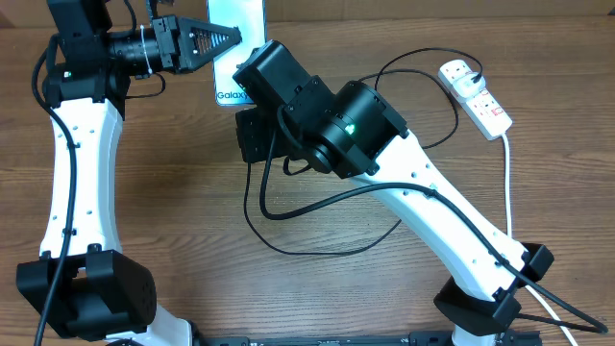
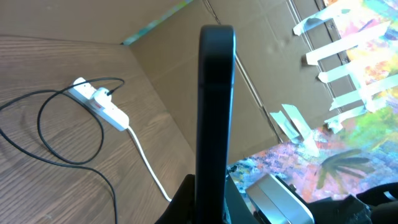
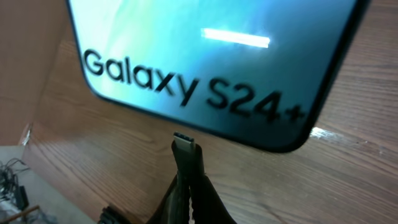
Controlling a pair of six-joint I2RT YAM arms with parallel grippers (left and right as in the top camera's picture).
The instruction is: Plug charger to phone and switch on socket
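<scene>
The phone [image 1: 240, 53], its light blue screen marked "Galaxy", is held up well above the table with my left gripper [image 1: 226, 38] shut on its side. In the left wrist view the phone [image 2: 214, 112] shows edge-on as a dark upright bar rising from between the fingers of the left gripper [image 2: 214, 202]. My right gripper [image 3: 188, 186] is shut on the charger's connector tip [image 3: 186, 148], which points at the phone's [image 3: 205, 56] lower edge, a short gap below the "Galaxy S24+" text. The black charger cable [image 1: 288, 216] loops back to the white socket [image 1: 478, 96].
The socket's thick white cord [image 1: 507, 192] runs down the right side of the table. A white plug [image 2: 99, 95] with the black cable sits in the socket [image 2: 109, 112]. A cardboard wall [image 2: 155, 56] stands behind the table. The right arm [image 1: 423, 192] crosses the middle.
</scene>
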